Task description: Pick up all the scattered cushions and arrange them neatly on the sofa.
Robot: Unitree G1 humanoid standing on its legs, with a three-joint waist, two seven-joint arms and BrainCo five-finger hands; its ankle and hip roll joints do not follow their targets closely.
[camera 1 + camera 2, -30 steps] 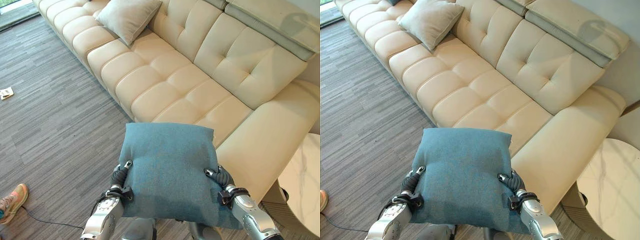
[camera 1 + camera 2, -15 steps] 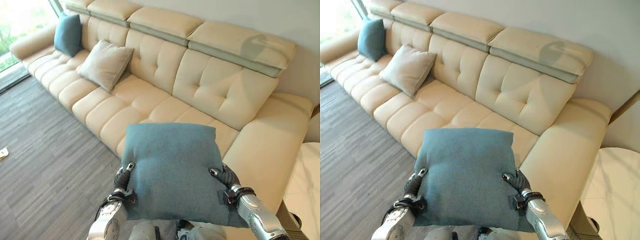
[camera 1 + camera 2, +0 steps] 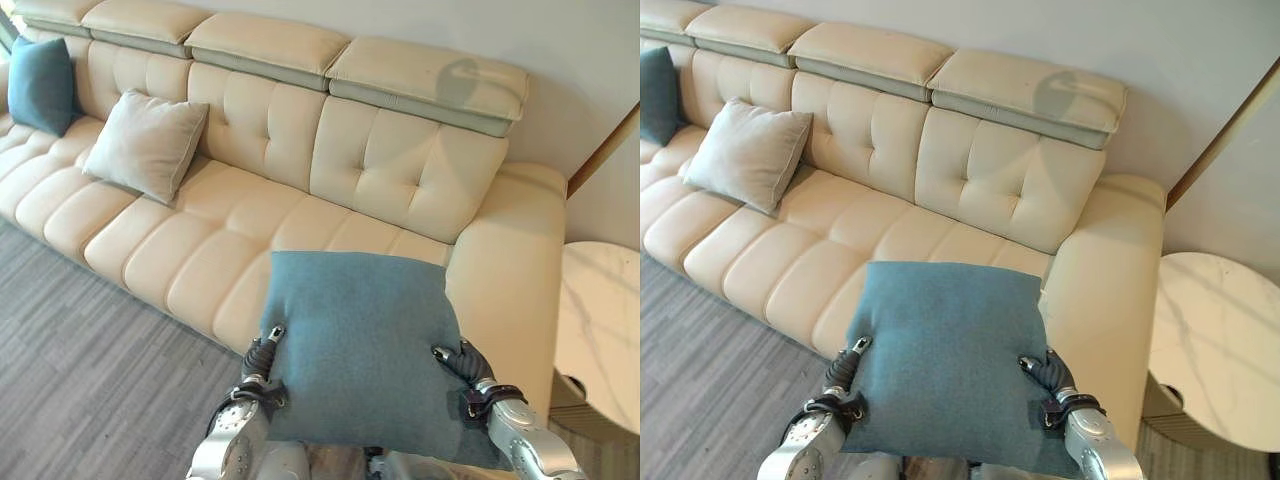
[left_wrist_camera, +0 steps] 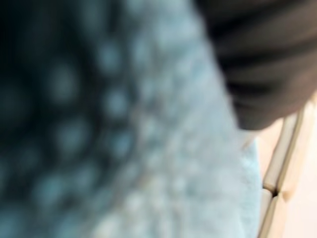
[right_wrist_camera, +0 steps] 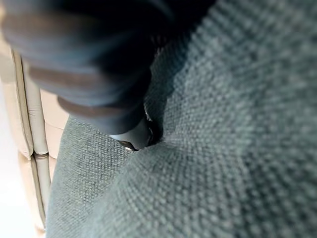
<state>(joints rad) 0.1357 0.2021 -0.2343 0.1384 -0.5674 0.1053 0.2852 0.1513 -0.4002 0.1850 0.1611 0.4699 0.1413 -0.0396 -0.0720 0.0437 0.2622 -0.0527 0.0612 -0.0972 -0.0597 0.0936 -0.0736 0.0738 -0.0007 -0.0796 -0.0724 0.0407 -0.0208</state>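
Observation:
A square teal cushion (image 3: pixel 365 350) is held flat in front of me, over the front edge of the cream sofa (image 3: pixel 250 230). My left hand (image 3: pixel 262 358) pinches its left edge, thumb on top. My right hand (image 3: pixel 462 362) pinches its right edge the same way. The teal weave (image 5: pixel 223 148) shows close up in the right wrist view and the cushion's cloth (image 4: pixel 124 148) in the left wrist view. A beige cushion (image 3: pixel 145 143) leans against the sofa back at left. Another teal cushion (image 3: pixel 40 85) stands at the far left of the sofa.
A round white marble side table (image 3: pixel 1215 350) stands right of the sofa's arm (image 3: pixel 510 270). Grey wood-pattern floor (image 3: pixel 80 370) runs along the sofa's front. The seat (image 3: pixel 330 215) right of the beige cushion is bare.
The camera has swung right and up, so the sofa's right end and side table show more. The cushion stays held between both hands, now nearer the right seat.

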